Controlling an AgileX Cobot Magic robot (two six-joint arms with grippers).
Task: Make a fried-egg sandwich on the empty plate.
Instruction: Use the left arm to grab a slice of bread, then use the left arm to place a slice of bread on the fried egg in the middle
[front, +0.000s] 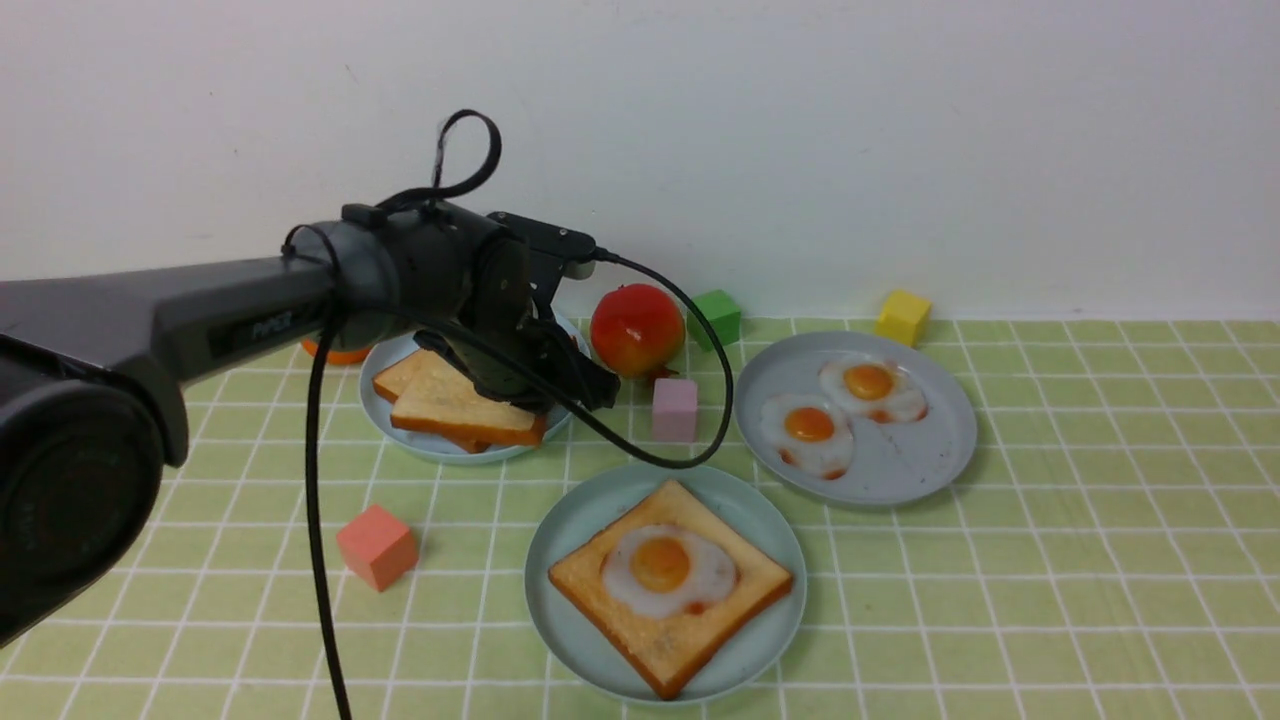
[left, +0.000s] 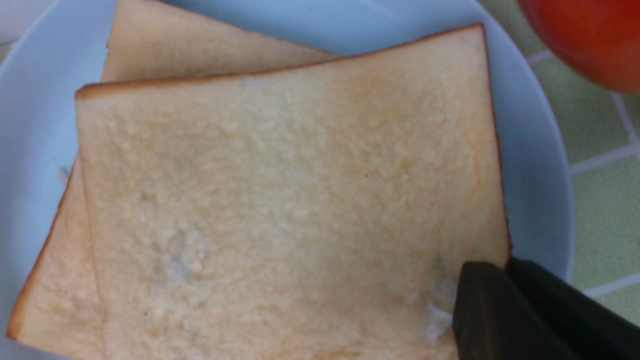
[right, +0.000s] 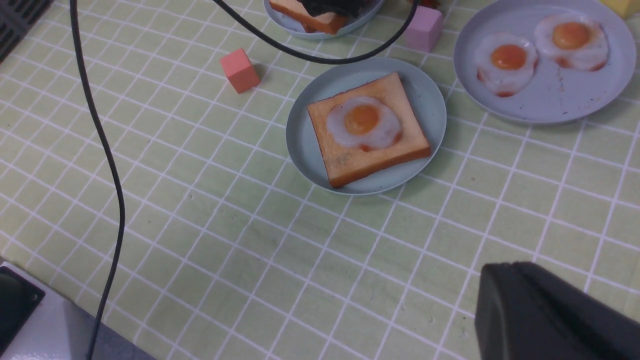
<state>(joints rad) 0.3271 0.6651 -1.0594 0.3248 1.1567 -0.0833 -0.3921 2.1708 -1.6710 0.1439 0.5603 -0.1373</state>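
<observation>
The mint-green plate (front: 560, 560) sits front centre and holds one toast slice (front: 640, 640) with a fried egg (front: 662, 566) on top; the plate (right: 300, 135), toast (right: 360, 165) and egg (right: 362, 120) also show in the right wrist view. At the back left, a sky-blue plate (front: 400, 352) holds two stacked toast slices. My left gripper (front: 585, 390) is shut on the right corner of the top slice (front: 460, 405). In the left wrist view the gripper (left: 487, 265) pinches that slice (left: 290, 200) above the lower slice (left: 200, 45). My right gripper (right: 502, 265) is shut and empty above the table.
A grey-blue plate (front: 900, 470) at the right holds two more eggs (front: 810, 425). A red fruit (front: 637, 328), pink block (front: 675, 408), green block (front: 717, 315), yellow block (front: 903, 317) and salmon cube (front: 377, 545) stand around. A black cable (front: 700, 420) hangs over the plates.
</observation>
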